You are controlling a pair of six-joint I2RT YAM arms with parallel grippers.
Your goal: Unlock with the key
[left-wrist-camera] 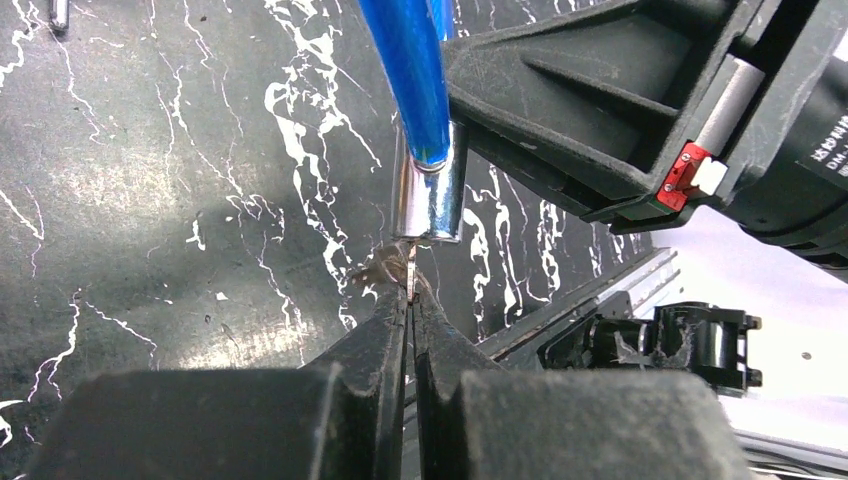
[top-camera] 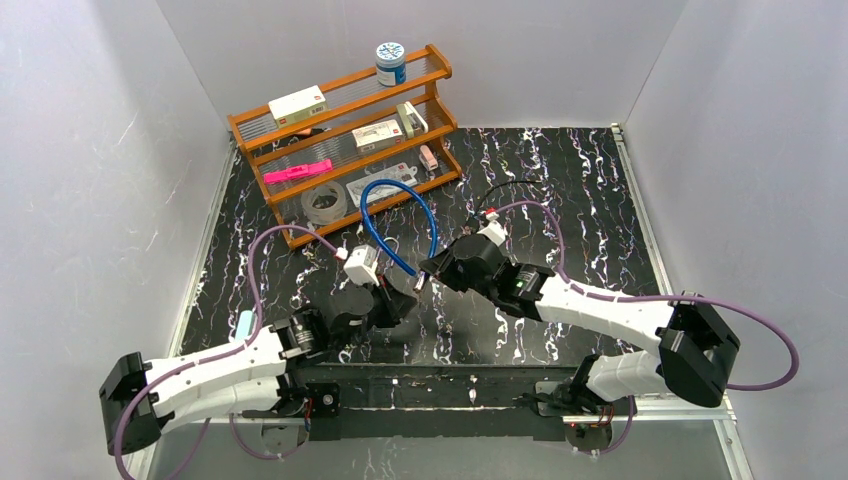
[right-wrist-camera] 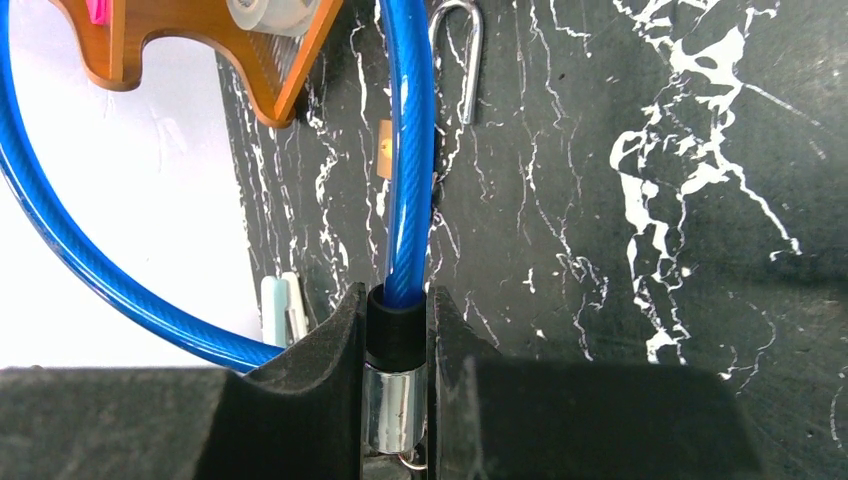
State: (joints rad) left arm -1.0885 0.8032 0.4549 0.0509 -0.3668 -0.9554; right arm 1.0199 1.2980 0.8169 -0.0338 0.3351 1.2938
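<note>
Turning the key (left-wrist-camera: 410,272) from this grip carries the main risk. The left gripper (left-wrist-camera: 410,300) is pinched fully shut on the thin key alone, which sits at the end of the chrome lock barrel (left-wrist-camera: 432,195), so torque may slip or bend it. The right gripper (right-wrist-camera: 397,330), jaws partly closed, clamps that barrel mid-table; a weak clamp would let it rotate with the key (no unlocking). The blue cable (right-wrist-camera: 408,150) loops back toward the wooden rack (top-camera: 340,130), while the table (top-camera: 600,200) offers open room rightward.
</note>
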